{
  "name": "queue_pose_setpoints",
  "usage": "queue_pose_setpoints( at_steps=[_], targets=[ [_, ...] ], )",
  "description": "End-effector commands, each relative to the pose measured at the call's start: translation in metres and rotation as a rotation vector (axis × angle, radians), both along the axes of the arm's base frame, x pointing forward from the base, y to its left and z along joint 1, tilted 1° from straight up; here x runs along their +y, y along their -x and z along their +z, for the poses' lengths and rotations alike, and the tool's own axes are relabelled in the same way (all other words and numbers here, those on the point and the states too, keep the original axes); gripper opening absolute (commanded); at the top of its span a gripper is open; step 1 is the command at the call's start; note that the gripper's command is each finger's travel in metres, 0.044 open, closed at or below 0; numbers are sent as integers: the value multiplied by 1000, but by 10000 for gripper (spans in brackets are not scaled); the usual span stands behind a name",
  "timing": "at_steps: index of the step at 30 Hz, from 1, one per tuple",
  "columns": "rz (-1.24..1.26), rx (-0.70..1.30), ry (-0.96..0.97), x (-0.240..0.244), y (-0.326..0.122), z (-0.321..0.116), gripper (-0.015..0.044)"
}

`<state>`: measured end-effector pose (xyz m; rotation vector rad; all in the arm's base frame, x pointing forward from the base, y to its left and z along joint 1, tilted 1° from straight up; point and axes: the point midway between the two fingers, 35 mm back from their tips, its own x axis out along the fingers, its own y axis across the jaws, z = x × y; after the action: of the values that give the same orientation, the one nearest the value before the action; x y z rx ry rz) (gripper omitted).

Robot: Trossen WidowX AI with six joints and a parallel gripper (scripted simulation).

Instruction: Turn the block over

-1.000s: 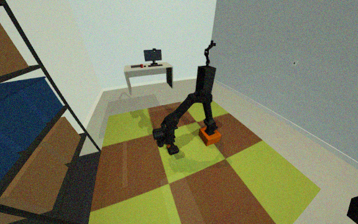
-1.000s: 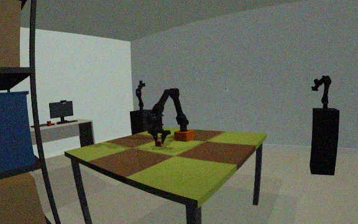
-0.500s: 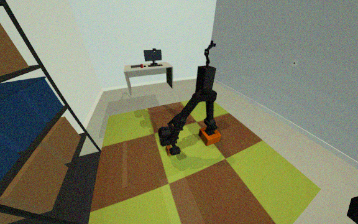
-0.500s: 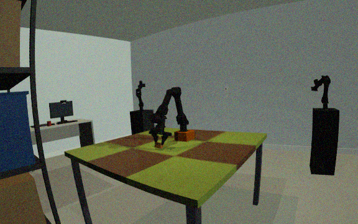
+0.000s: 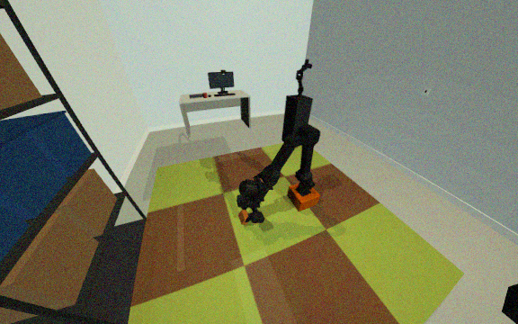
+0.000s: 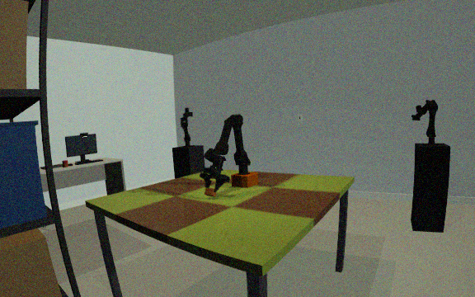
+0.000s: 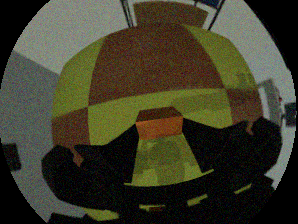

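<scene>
Gripping the small orange block between them, the jaws hold it low over a green square near the middle of the table (whether it touches the surface is unclear). The arm rises behind to its orange base, toward the far edge.

obstacle: orange arm base right of gripper | tabletop beyond open
</scene>
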<state>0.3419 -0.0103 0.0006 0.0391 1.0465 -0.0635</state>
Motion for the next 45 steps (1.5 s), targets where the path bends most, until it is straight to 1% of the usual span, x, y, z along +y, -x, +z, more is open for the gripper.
queue_pose_setpoints(
  at_steps=[1, 6, 16, 26, 36, 45],
  targets=[
    [-3, -47, 5, 0, 2, 3, 0],
    [-3, -69, 7, 0, -1, -1, 0],
    [-3, -197, 16, -1, -13, -24, 0],
    [-4, -324, 24, 0, -16, -38, 0],
    [-6, -450, 32, 0, -10, -43, 0],
    [-9, -563, 37, 0, 1, -38, 0]
  ],
)
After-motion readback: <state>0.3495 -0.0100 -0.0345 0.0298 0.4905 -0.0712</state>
